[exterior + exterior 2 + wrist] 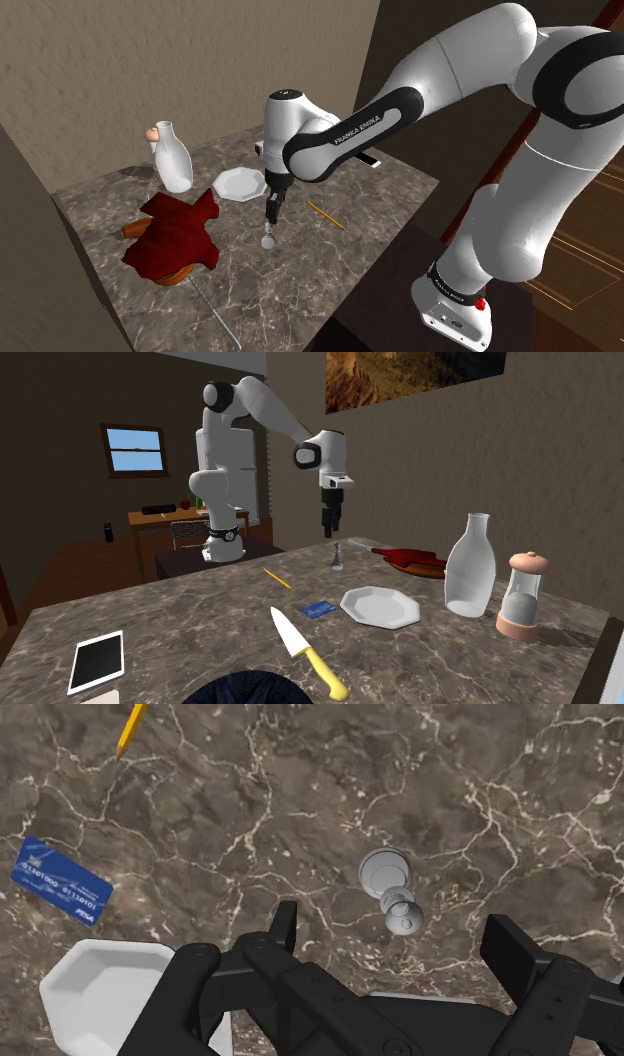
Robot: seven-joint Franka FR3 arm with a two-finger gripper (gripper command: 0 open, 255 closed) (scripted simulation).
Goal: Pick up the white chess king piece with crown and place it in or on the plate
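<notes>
Approach is in hand: the gripper (pixel 272 213) hangs wide open and empty above the white king piece (pixel 268 241), upright on the marble table (pixel 330 275) near the plate (pixel 240 185) but apart from it, so next it should descend to flank the piece, then close.

On the marbled table (pixel 330 270), the black gripper (pixel 272 208) hangs just above a small pale chess king (pixel 267 241), which stands at its six o'clock. The white plate (pixel 240 184) lies at the gripper's ten o'clock, a red cloth (pixel 178 232) at the king's nine, and a yellow pencil (pixel 325 214) at its two.
</notes>
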